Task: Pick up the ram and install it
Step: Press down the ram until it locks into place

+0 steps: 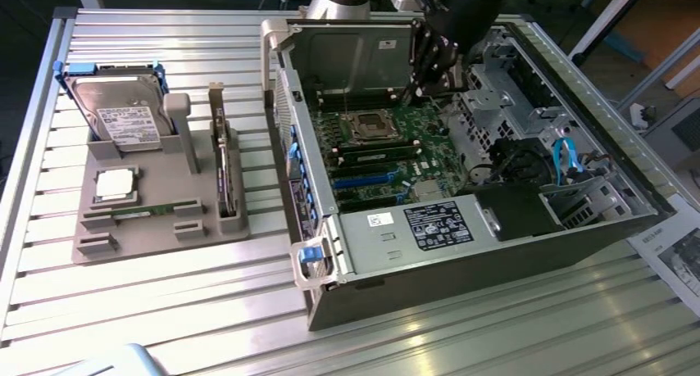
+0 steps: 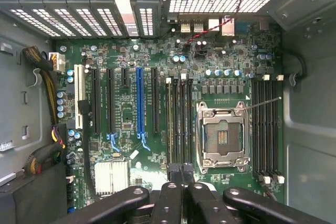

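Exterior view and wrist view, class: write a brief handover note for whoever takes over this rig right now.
Gripper: shut, inside the case, over the motherboard near the slots. It holds no ram.
Ram: one lies in the tray at the exterior view's left.
Done: no install can be confirmed.
Left: the ram in the tray is not installed.

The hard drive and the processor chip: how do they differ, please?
The hard drive is larger and stands tilted; the processor chip is smaller and lies flat. The hard drive has blue brackets; the processor chip has none. Both rest in the grey holder.
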Robot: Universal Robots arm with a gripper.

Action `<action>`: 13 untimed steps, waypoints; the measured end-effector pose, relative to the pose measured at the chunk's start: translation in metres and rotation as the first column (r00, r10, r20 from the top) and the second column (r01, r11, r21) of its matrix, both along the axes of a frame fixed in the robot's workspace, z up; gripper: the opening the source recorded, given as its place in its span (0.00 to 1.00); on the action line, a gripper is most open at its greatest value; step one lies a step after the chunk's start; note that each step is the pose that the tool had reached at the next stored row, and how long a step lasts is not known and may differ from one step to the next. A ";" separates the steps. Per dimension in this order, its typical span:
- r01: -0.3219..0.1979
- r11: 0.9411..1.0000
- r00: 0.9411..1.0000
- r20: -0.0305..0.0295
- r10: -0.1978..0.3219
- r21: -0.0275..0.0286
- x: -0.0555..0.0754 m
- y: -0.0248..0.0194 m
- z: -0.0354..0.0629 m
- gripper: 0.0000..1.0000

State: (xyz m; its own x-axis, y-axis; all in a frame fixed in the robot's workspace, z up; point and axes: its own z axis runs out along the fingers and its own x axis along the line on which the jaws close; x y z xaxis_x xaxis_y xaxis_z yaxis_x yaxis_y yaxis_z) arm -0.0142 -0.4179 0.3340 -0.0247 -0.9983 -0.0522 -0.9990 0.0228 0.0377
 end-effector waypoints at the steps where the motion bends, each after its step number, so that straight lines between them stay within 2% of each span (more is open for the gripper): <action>1: 0.000 1.000 1.000 0.000 0.000 0.000 0.000 0.0000 0.0000 0.10; 9: 0.009 1.000 1.000 0.000 -0.009 0.000 0.000 0.0000 0.0000 0.10; 10: 0.045 0.999 0.999 0.000 -0.045 0.000 0.000 0.0000 0.0001 0.10; 13: 0.113 0.994 0.994 0.000 -0.113 0.000 0.000 0.0000 0.0000 0.10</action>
